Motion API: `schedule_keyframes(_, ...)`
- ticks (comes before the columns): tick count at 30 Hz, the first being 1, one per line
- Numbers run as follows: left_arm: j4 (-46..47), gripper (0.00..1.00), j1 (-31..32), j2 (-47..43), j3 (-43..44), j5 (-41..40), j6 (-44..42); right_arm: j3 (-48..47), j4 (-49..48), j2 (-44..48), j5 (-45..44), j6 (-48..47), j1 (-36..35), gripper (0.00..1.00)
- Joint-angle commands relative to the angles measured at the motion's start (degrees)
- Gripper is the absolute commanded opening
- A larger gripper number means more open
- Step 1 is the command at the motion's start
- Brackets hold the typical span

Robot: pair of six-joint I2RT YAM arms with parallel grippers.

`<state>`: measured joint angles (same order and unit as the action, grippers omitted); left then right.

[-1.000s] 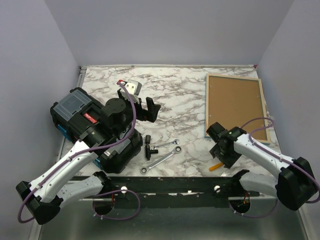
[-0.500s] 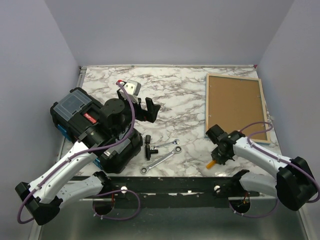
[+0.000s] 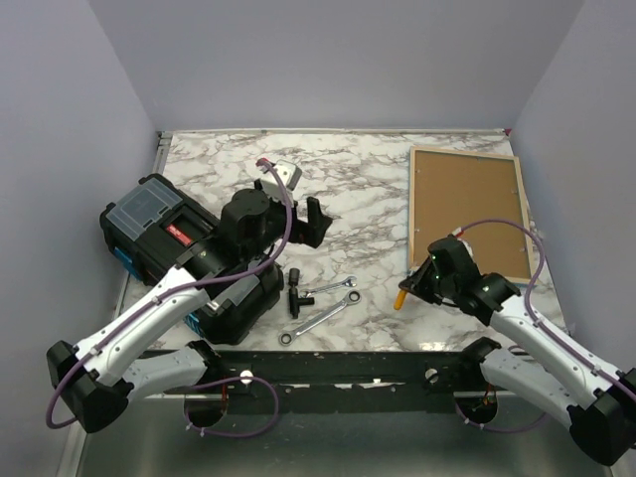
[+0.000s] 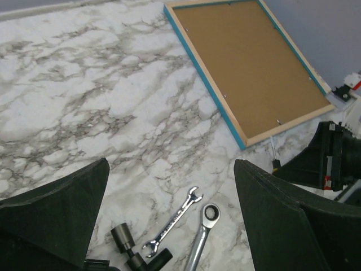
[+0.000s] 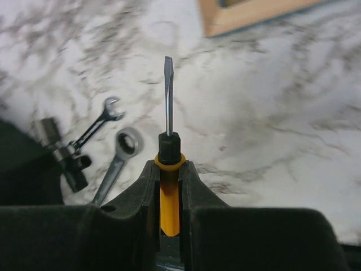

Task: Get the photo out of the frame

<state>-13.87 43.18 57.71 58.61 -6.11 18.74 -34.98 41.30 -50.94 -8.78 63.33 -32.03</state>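
Note:
The frame (image 3: 465, 211) lies back-up at the table's far right, brown board inside a pale wood rim; its turquoise edge (image 4: 208, 99) shows in the left wrist view. The photo is hidden. My right gripper (image 3: 414, 286) is shut on the yellow handle of a flat-blade screwdriver (image 3: 400, 296), held just off the frame's near-left corner. In the right wrist view the screwdriver (image 5: 168, 96) sticks out forward between the jaws of the gripper (image 5: 169, 169), with the frame's corner (image 5: 248, 14) beyond its tip. My left gripper (image 3: 298, 224) hangs open over mid-table (image 4: 170, 164), holding nothing.
A black toolbox (image 3: 164, 243) sits at the left under my left arm. Two wrenches (image 3: 323, 306) and a black socket tool (image 3: 295, 288) lie near the front centre; the wrenches (image 4: 186, 226) show below the left fingers. Walls close in the table on three sides.
My right gripper closed on the screwdriver, lifted it off the table near the front edge and carried it left and back toward the frame's corner. The left arm shifted slightly right.

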Motion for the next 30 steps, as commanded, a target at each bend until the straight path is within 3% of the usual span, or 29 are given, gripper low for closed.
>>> schedule_keyframes(1, 0.7, 0.95, -0.2, 4.0, 1.3, 13.8, 3.2, 5.3, -21.2, 5.1, 14.2, -20.9, 0.0, 0.0)
schedule_keyframes(6, 3.9, 0.95, -0.4, 11.4, 2.4, 28.7, 10.1, 5.3, -28.1, 2.2, 26.3, -29.1, 0.0, 0.0)
schedule_keyframes(10, 13.3, 0.92, -0.9, 16.0, 0.4, 39.1, 20.8, 5.9, -30.0, 5.7, 30.7, -29.9, 0.0, 0.0)
schedule_keyframes(18, 30.8, 0.87, -0.9, 21.2, -6.1, 40.9, 43.4, 8.8, -29.4, 15.7, 32.3, -28.8, 0.0, 0.0)
schedule_keyframes(25, 30.0, 0.85, 0.0, 22.8, -4.1, 38.9, 44.1, 9.9, -31.3, 17.4, 39.1, -30.1, 0.0, 0.01)
schedule_keyframes(30, 28.6, 0.79, 1.3, 23.9, -4.2, 37.6, 43.9, 9.5, -32.1, 18.4, 38.6, -29.4, 0.0, 0.0)
